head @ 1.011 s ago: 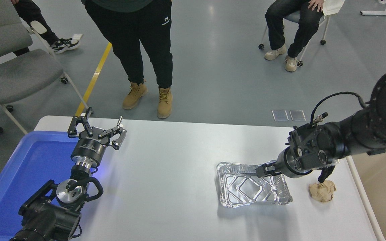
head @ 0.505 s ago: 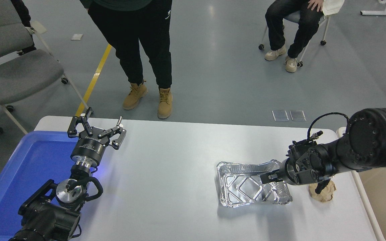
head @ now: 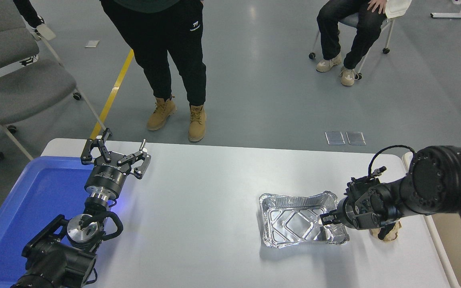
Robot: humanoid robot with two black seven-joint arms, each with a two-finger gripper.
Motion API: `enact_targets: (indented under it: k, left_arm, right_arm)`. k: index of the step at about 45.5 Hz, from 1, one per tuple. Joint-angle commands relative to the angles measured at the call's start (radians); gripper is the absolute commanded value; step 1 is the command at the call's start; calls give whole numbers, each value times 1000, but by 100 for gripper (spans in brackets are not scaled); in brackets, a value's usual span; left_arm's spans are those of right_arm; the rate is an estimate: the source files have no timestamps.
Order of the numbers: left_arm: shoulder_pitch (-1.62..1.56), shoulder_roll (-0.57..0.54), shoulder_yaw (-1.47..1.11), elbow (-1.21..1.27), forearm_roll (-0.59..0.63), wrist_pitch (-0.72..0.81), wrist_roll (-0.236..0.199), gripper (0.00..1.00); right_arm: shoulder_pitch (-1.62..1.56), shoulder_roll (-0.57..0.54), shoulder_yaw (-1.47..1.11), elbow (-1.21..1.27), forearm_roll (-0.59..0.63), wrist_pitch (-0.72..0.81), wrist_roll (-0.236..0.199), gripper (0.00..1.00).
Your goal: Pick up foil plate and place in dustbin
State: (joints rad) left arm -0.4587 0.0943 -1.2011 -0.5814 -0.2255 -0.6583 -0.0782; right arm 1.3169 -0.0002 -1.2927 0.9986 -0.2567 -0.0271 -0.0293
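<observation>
Foil plate (head: 300, 220) sits flat on the tabletop (head: 198, 224), right of centre, not lifted. My right fingers (head: 325, 219) are at its right-hand end: one fingertip reaches over the rim into the tray, the other I can't make out behind the wrist housing. So I can't tell whether they're spread or pinching the side wall. Looks like they straddle the wall, but I wouldn't call a grip confirmed

Status as I judge it:
- reach to plate: done, fingers at the right rim
- grasp: unconfirmed, plate base rests on the tabletop with no visible tilt
- lift, carry, drop: all left to do

Dustbin (head: 460, 244): only a beige slice of it shows off the right edge of the tabletop, below my right arm. It's close, just beside that edge, so the carry is short once the plate is up

Crumpled brown paper ball (head: 390, 232) lies just behind my right wrist, between plate and tabletop edge, mostly hidden by the arm. It's on the path toward the bin. Risk of sweeping it along if I drag low, so lift first

Thin foil, grabbed at one end: expect the wall to flex and the far end to sag

Left fingers (head: 115, 154) are spread wide, holding nothing, parked over the far corner of the blue tray (head: 26, 212) at the lower left

Overall: early, roughly the grasp step, nothing moved to the bin yet
</observation>
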Motion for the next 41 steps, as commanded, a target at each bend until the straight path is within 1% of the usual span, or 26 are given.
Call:
enact_targets:
  k: [1,15,17,25,35,41]
  left_arm:
    - [0,1,0,0,0,0,0,99]
    - [0,-1,0,0,0,0,0,99]
    - [0,1,0,0,0,0,0,99]
    - [0,-1,0,0,0,0,0,99]
    - [0,1,0,0,0,0,0,99]
    - [0,1,0,0,0,0,0,99]
  right_arm:
    - [-7,0,-2,-5,-13,0,0,0]
    - [42,-17,6,9,-10,13,0,0]
    - [67,-32,12,23,-10,18,2,0]
    - [280,-130,64,230,-12,68,6,0]
    - [608,-253,69,455,-50,193,6,0]
    - [795,-288,69,512,-52,321,6,0]
